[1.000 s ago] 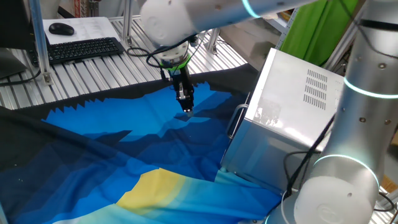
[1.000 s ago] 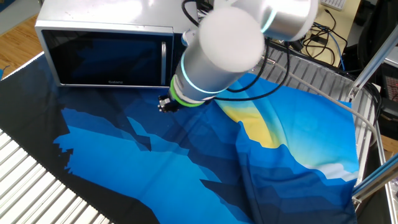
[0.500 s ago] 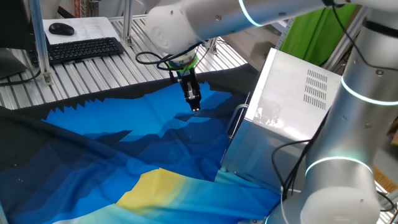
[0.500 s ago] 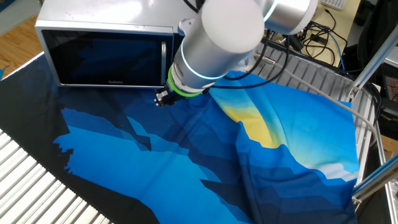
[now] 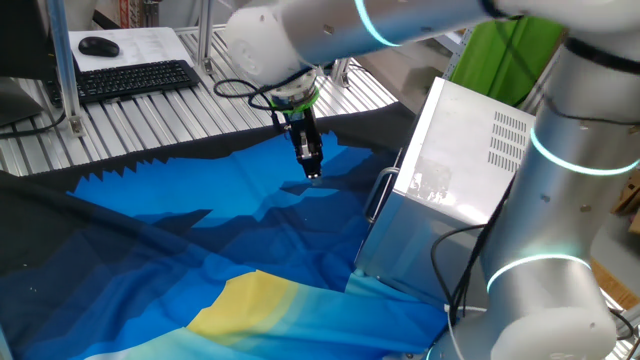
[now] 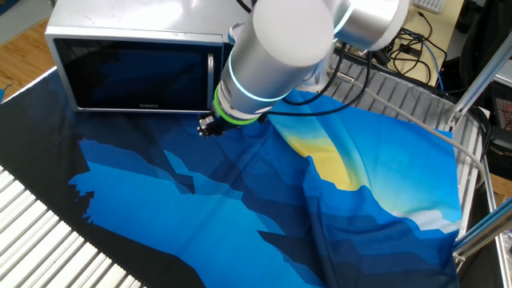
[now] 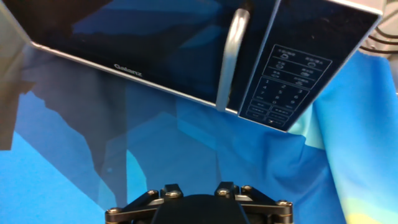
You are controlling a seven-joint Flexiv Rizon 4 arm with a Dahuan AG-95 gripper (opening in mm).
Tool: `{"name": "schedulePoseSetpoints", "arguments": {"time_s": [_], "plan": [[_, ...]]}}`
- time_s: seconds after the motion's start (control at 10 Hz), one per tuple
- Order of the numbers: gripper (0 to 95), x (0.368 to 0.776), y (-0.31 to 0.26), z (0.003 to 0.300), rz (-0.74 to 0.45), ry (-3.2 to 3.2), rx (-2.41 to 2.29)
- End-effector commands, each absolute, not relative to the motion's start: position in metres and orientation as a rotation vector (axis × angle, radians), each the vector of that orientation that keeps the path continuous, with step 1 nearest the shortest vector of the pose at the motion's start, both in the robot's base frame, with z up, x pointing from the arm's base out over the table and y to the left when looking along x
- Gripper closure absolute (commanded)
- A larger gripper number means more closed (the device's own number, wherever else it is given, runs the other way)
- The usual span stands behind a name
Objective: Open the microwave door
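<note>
Gripper [image 5: 313,172] hangs over the blue cloth [image 5: 180,230] just left of the microwave [image 5: 470,170]; whether its jaws are wide or narrow cannot be told. Rightward, the microwave door [image 6: 136,76] is closed, its handle [image 7: 230,53] untouched.

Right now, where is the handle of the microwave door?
In the hand view the handle is at the top centre, upright on the closed microwave door, just left of the keypad panel.
</note>
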State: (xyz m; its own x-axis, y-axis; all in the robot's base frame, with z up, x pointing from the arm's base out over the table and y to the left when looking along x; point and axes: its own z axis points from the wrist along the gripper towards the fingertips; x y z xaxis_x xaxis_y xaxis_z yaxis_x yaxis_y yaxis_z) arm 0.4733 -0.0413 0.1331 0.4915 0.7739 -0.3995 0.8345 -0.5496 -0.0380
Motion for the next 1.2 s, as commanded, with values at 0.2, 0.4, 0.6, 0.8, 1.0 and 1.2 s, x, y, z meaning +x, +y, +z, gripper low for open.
{"name": "schedulePoseSetpoints", "arguments": {"time_s": [0.2,0.4,0.6,0.8,1.0,1.2], "plan": [[57.0,0.473,-0.041,0.133,-0.565,1.429,2.568],[57.0,0.472,-0.041,0.133,-0.571,1.45,2.556],[57.0,0.471,-0.041,0.133,-0.574,1.465,2.551],[57.0,0.472,-0.041,0.133,-0.576,1.47,2.548],[57.0,0.472,-0.041,0.134,-0.588,1.527,2.527],[95.0,0.463,-0.041,0.162,-0.311,2.341,2.444]]}}
